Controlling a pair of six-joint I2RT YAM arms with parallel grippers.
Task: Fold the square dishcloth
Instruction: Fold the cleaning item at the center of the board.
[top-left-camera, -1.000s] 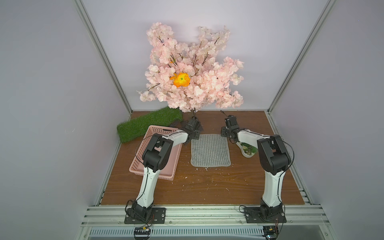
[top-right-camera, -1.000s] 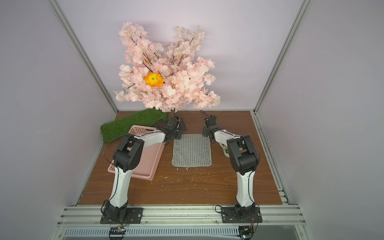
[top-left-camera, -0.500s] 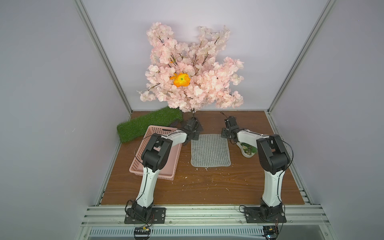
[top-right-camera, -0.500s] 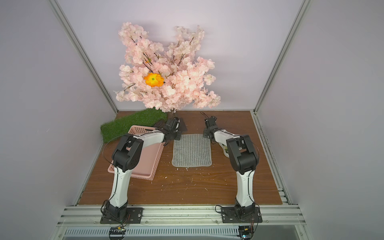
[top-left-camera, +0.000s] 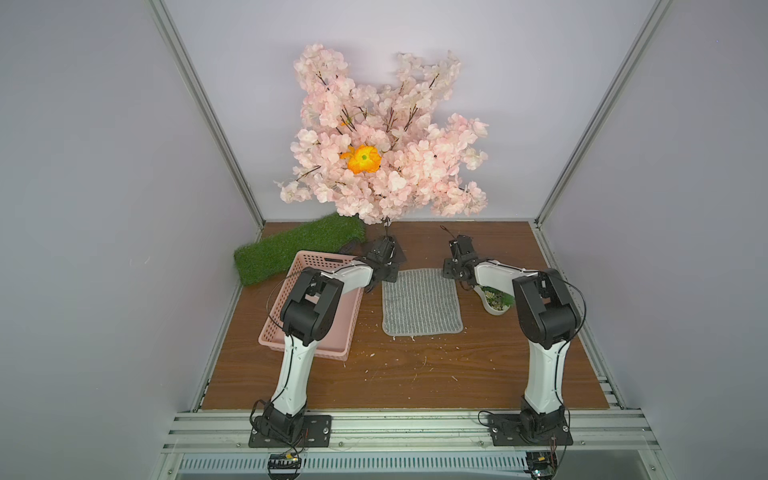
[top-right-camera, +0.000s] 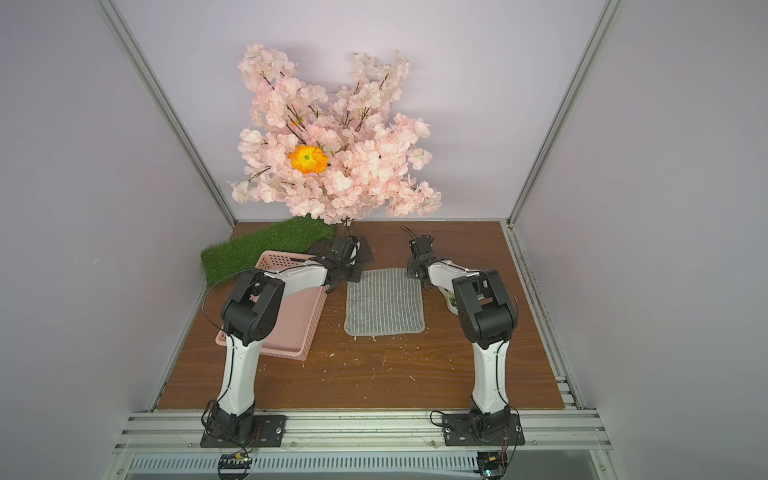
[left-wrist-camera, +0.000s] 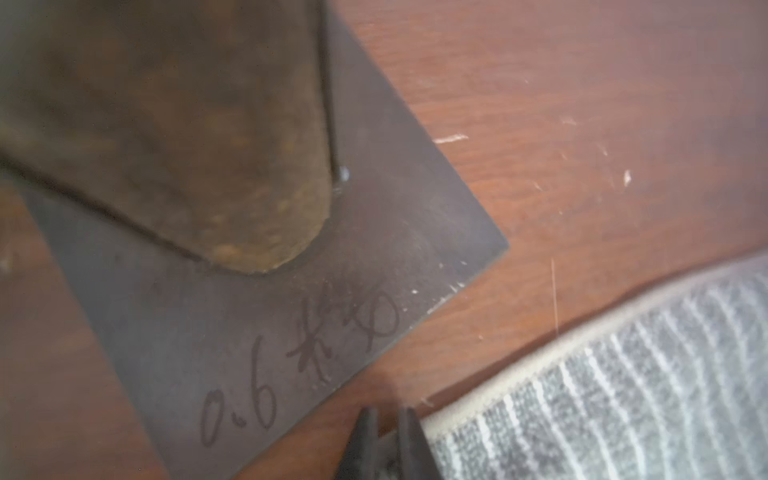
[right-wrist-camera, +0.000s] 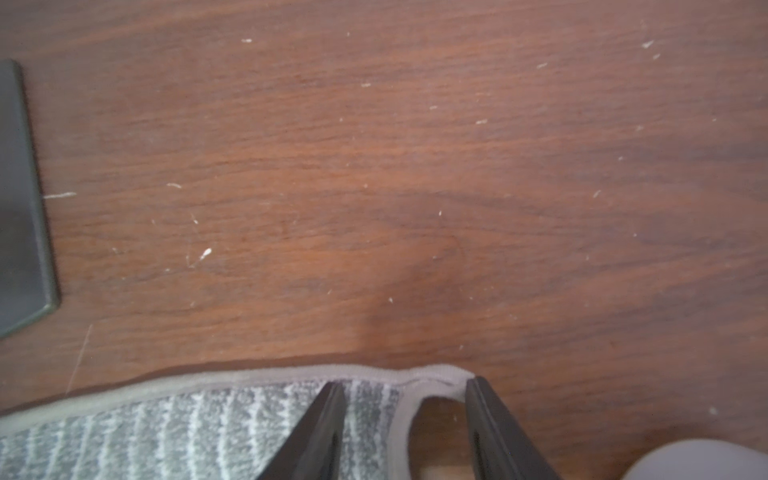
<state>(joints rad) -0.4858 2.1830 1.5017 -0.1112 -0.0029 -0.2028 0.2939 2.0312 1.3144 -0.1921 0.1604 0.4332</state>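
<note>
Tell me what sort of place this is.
Probably a robot test cell in a lab, not a home: plain walls framed by aluminium posts, the left arm and right arm bolted to a front rail, and staged props such as a fake blossom tree and grass mat.

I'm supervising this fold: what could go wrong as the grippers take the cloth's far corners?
1. The left gripper sits at the very edge of a corner of the dishcloth, beside the tree's base plate. It may miss the cloth or scrape the plate.
2. The right gripper, jaws open, straddles the corner hem. It might pinch only that and slip.
</note>
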